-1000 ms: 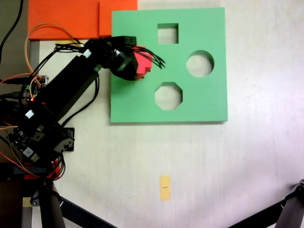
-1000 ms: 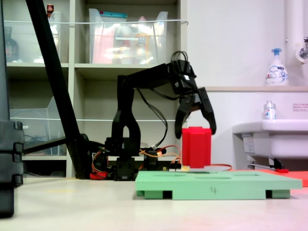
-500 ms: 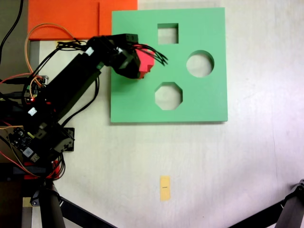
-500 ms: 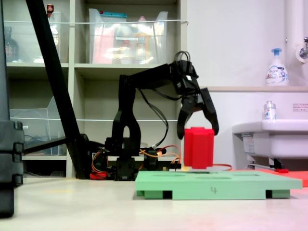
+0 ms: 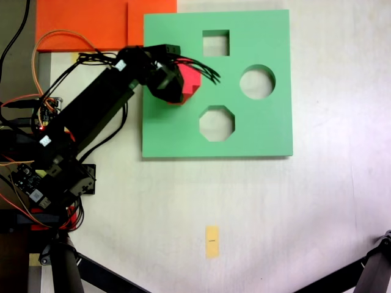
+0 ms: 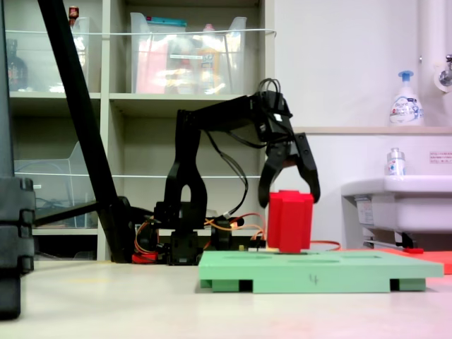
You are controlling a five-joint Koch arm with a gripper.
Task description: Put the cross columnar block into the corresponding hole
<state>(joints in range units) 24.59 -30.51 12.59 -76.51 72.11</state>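
Handwritten "4" on front edge of green foam board (image 6: 314, 280), second exterior view. Label on pump bottle (image 6: 405, 107) on ledge: blue print, too small to read. Small sign on wall (image 6: 441, 157) at second exterior view's right edge: characters illegible. Yellow tag (image 5: 212, 242) on surface, first exterior view: faint mark, unreadable. White stickers on arm (image 5: 44, 141): no legible text.
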